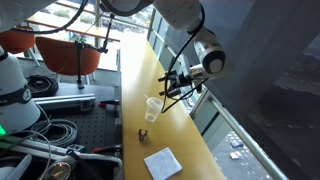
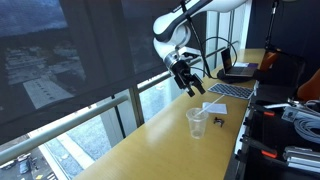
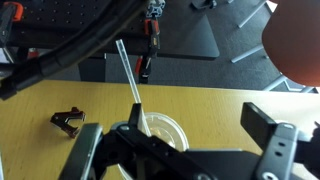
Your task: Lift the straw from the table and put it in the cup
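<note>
Robotiq gripper (image 2: pixel 189 88) hangs above a long yellow wooden counter (image 2: pixel 150 140) beside a wall of windows, its jaws wide open above a thin, straight, pale whitish straw (image 3: pixel 130 85). In the wrist view the straw slants from the centre of the frame toward the upper left, clear of the counter. Its lower end rests in a small, clear, tapered plastic cup (image 3: pixel 168 122). In both exterior views the cup stands upright below the gripper and apart from it; the straw can be seen slanting up out of it. A small dark lump (image 3: pixel 68 121) lies at centre left of the wrist view, near the cup. A white square napkin (image 1: pixel 162 162) sits farther along the counter, at the bottom of an exterior view. The straw is judged almost weightless, smooth and easily crushed or bent, and liable to pivot in the pinch. A light hold near the upper end would leave the lower length in the cup. The cup, equally light, could tip if nudged.
</note>
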`<state>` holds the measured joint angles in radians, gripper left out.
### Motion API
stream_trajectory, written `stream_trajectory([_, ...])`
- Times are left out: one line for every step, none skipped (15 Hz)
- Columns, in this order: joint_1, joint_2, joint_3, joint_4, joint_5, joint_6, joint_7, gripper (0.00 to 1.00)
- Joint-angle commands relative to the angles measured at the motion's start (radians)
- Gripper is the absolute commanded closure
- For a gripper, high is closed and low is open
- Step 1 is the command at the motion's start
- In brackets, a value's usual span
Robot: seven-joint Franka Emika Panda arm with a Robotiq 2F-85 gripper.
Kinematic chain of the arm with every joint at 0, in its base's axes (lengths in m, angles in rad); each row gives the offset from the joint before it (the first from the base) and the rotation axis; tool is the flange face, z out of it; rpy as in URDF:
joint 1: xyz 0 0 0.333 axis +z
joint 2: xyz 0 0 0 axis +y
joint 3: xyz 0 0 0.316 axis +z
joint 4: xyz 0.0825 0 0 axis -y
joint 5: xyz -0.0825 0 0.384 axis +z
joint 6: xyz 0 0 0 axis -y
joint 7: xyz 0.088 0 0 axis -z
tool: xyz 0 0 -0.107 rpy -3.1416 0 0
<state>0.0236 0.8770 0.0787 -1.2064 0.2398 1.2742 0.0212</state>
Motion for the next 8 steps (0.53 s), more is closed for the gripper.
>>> stream_trajectory([0.050, -0.210, -0.007, -0.240, -0.114, 0.114, -0.104, 0.00])
stream_trajectory([0.061, -0.249, -0.003, -0.286, -0.144, 0.152, -0.123, 0.00])
stream_trajectory([0.071, -0.285, 0.001, -0.334, -0.169, 0.199, -0.142, 0.00])
stream_trajectory([0.081, -0.320, 0.005, -0.384, -0.190, 0.254, -0.155, 0.00])
stream_trajectory([0.088, -0.354, 0.009, -0.435, -0.210, 0.313, -0.169, 0.00])
stream_trajectory([0.096, -0.384, 0.011, -0.488, -0.230, 0.377, -0.179, 0.00])
stream_trajectory([0.102, -0.413, 0.014, -0.542, -0.250, 0.444, -0.191, 0.00])
stream_trajectory([0.106, -0.440, 0.017, -0.600, -0.272, 0.515, -0.203, 0.00])
